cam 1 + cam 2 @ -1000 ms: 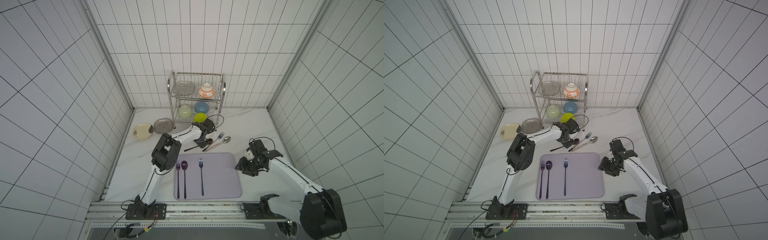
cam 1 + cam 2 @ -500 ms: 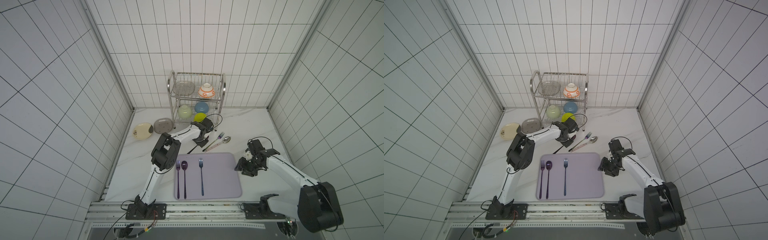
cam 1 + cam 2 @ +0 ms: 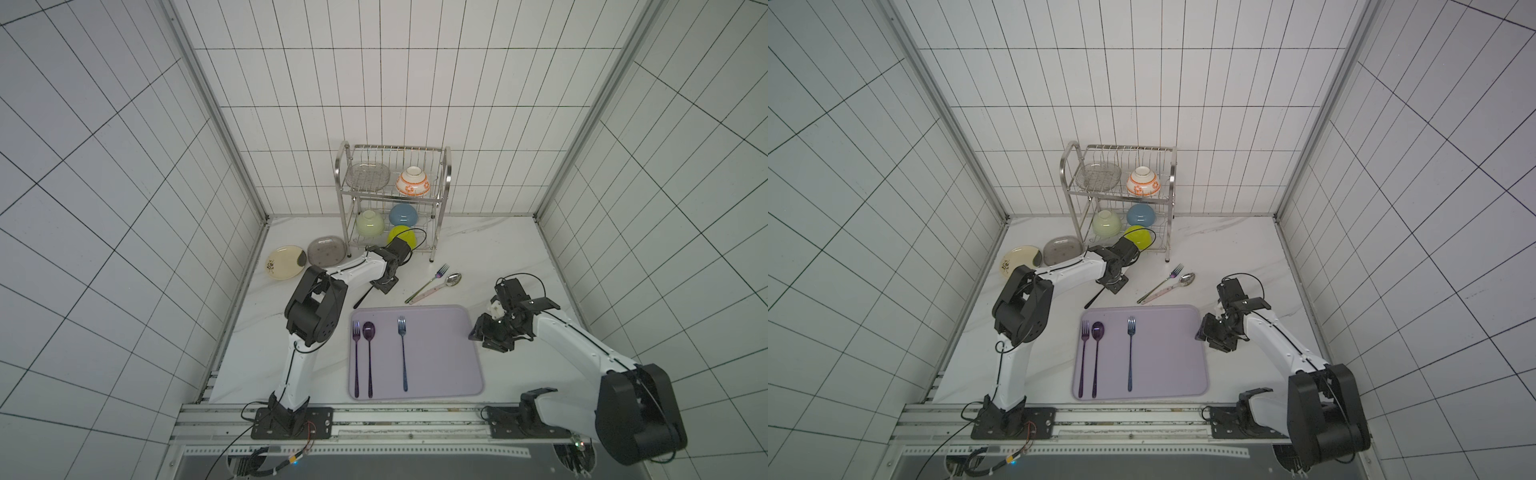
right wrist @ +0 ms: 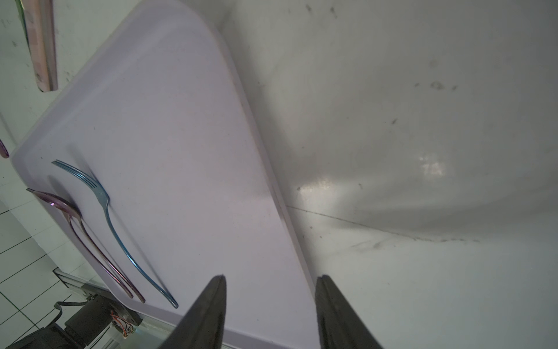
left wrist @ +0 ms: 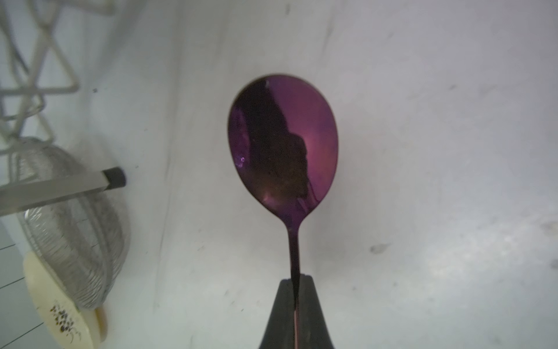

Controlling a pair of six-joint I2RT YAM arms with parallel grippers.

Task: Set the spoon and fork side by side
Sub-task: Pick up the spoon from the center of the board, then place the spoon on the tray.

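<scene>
The dark spoon [image 5: 282, 145] is clamped by its neck in the left gripper [image 5: 295, 290] just beyond the tray's [image 3: 440, 353] far left corner. Its handle is slanted toward that corner, whereas the lone blue fork [image 3: 402, 353] is laid lengthwise on the tray, so a turn is judged necessary. The right gripper [image 4: 271, 277] is held spread at the tray's right edge, farther off. A second ago the left jaws were seen partly apart; now they are closed.
</scene>
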